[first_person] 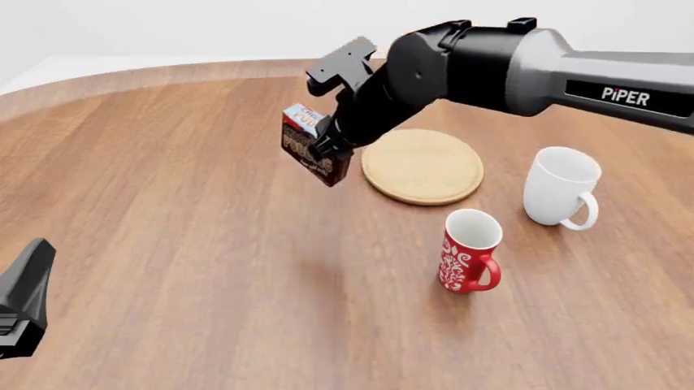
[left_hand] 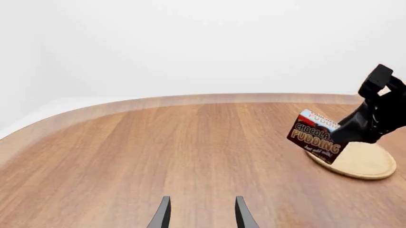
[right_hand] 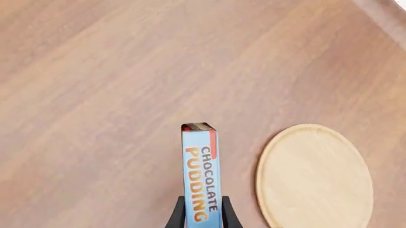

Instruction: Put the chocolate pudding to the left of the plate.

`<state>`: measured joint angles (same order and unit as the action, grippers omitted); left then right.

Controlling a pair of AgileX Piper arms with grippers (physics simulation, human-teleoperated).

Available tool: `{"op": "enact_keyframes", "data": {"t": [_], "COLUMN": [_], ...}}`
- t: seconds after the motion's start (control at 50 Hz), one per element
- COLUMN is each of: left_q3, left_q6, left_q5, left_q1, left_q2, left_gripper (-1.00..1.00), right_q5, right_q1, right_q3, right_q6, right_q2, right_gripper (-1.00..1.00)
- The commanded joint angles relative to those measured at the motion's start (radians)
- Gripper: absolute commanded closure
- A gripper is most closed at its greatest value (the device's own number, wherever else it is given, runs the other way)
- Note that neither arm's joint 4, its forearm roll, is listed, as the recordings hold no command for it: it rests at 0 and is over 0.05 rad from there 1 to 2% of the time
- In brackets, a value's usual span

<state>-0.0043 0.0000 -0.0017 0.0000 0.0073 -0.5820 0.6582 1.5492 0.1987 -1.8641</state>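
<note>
We read "CHOCOLATE PUDDING" in orange-and-white lettering on the chocolate pudding [right_hand: 201, 175], a small rectangular box with a dark-brown face, a light blue-white top and red accents. The right arm's grey link carries the word "PiPER" in white. The red mug [first_person: 469, 251] bears a white ornamental pattern; the white mug [first_person: 561, 187] is plain and glossy.

The right gripper [right_hand: 201, 212] has its jaws closed on the pudding box, one finger against each broad face. In the front view the box [first_person: 314, 149] hangs tilted, clear of the bench [first_person: 162, 203], just beside the left edge of the plate [first_person: 423, 166]. The left wrist view shows the box [left_hand: 315, 137] at the plate's rim [left_hand: 360, 161].

The plate is a flat round light-wood disc with a slightly raised rim. The bench is smooth brown wood with lengthwise grain and a rounded far edge.

The left gripper [left_hand: 200, 214] hovers low over bare bench, well apart from everything; its jaws stand apart with nothing between them.
</note>
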Motion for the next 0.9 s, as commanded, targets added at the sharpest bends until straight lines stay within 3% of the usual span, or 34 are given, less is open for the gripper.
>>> {"op": "enact_keyframes", "data": {"t": [0.02, 0.16, 0.42, 0.54, 0.66, 0.9], "left_q3": [0.0, 0.0, 0.0, 0.0, 0.0, 0.0], "left_q6": [0.0, 0.0, 0.0, 0.0, 0.0, 0.0], "left_q5": [0.0, 0.0, 0.0, 0.0, 0.0, 0.0], "left_q1": [0.0, 0.0, 0.0, 0.0, 0.0, 0.0], "left_q2": [0.0, 0.0, 0.0, 0.0, 0.0, 0.0], "left_gripper": [-1.0, -1.0, -1.0, -1.0, -1.0, -1.0], "right_q5": [-0.08, -0.123, -0.267, -0.365, -0.534, -0.55], "right_q1": [-0.056, -0.081, -0.134, -0.152, -0.168, -0.178], "right_q3": [0.197, 0.318, 0.682, 0.902, 1.244, 1.281], "right_q6": [0.02, 0.028, 0.053, 0.064, 0.074, 0.093], "right_q2": [-0.108, -0.19, -0.431, -0.564, -0.753, -0.814], "right_gripper": [1.0, 1.0, 1.0, 1.0, 1.0, 1.0]}}
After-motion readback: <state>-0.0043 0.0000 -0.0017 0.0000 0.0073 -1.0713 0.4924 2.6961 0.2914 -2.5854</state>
